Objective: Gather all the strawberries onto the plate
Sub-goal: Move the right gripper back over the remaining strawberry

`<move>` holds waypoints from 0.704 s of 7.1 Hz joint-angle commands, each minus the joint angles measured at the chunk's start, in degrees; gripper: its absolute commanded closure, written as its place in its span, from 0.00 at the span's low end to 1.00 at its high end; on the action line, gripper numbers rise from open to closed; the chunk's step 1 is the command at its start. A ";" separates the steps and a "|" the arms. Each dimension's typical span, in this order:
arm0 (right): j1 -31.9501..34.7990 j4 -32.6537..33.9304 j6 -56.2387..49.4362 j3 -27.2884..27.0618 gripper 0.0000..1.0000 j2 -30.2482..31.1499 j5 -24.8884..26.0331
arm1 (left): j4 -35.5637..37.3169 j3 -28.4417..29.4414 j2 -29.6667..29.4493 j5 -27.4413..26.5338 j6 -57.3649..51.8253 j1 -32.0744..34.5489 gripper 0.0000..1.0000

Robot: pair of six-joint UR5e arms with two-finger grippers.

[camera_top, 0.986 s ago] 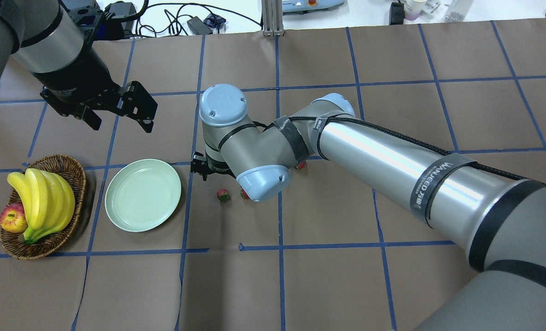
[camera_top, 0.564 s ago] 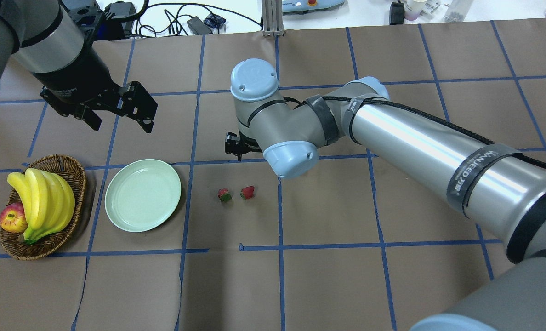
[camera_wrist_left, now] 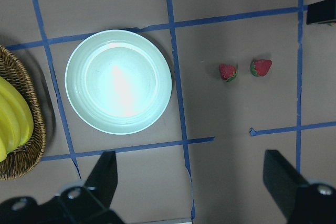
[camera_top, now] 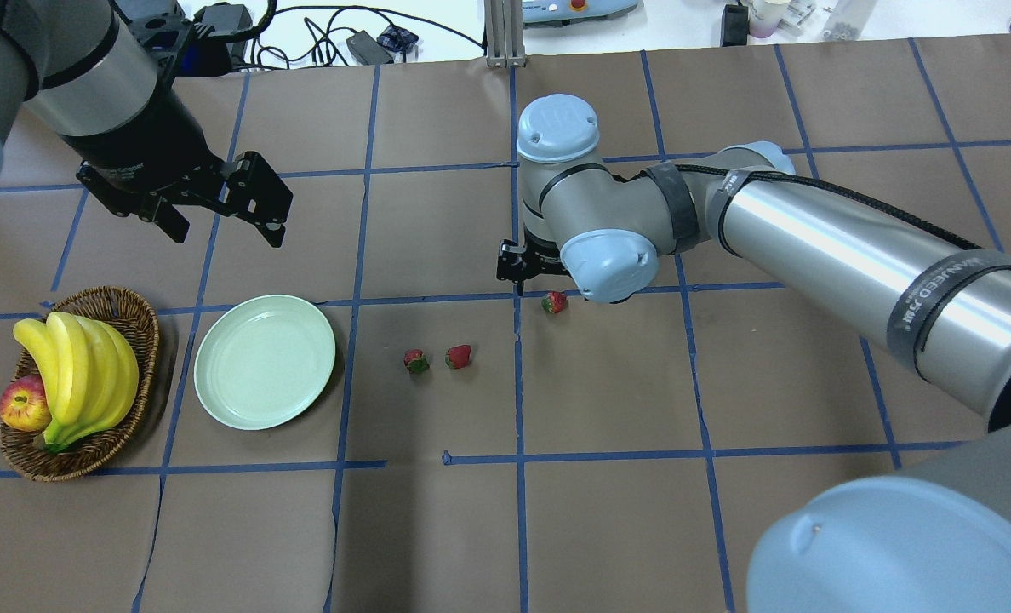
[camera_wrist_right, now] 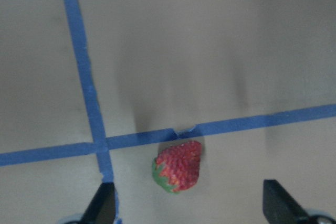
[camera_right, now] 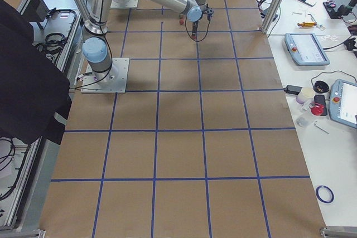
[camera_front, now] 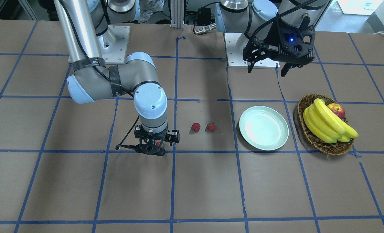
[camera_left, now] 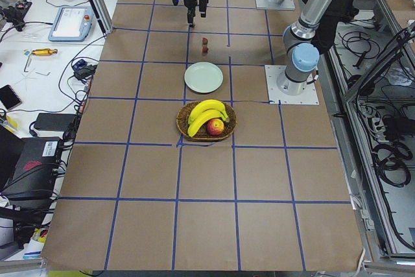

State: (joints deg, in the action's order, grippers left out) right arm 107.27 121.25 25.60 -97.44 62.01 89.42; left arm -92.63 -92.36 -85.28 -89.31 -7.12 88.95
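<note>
Three strawberries (camera_front: 195,127) lie on the brown surface (camera_top: 608,528), all of them outside the plate (camera_top: 265,361). The first strawberry (camera_top: 416,361) and the second strawberry (camera_top: 459,356) sit side by side, close but not touching, to the right of the plate from where I stand. The third strawberry (camera_top: 555,301) lies further right, just beside a crossing of blue tape lines.

My right claw (camera_front: 151,146) is down low over that third strawberry, pointing straight at the surface. Its fingers (camera_wrist_right: 102,203) are spread wide, and in the wrist view the berry lies between them, green cap toward the lower left, touched by neither.

My left claw (camera_top: 220,223) hangs high above the surface, also spread wide and gripping nothing. Its wrist view looks down on the plate and the two paired berries.

A wicker basket (camera_top: 144,311) stands just left of the plate, carrying bananas (camera_top: 80,375) and an apple (camera_top: 22,404).
</note>
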 commanded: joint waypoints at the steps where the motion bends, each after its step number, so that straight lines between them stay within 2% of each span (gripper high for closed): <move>1: -1.01 0.39 0.59 -1.70 0.00 -0.31 0.40 | -0.10 -0.02 0.03 0.18 0.09 0.00 0.00; 2: -1.01 0.82 2.16 -1.78 0.00 -0.92 0.23 | -0.10 -0.02 0.03 0.19 0.09 0.00 0.00; 3: -1.01 1.35 2.43 -1.18 0.06 -1.36 -0.56 | -0.10 -0.02 0.12 0.10 0.09 0.09 0.00; 5: -1.01 3.28 2.44 -1.78 0.07 -1.89 -0.83 | -0.10 -0.02 0.03 0.19 0.09 0.00 0.00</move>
State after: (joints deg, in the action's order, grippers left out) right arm 106.27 123.54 27.94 -99.09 60.57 88.82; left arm -92.72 -92.37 -85.20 -89.14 -7.03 88.97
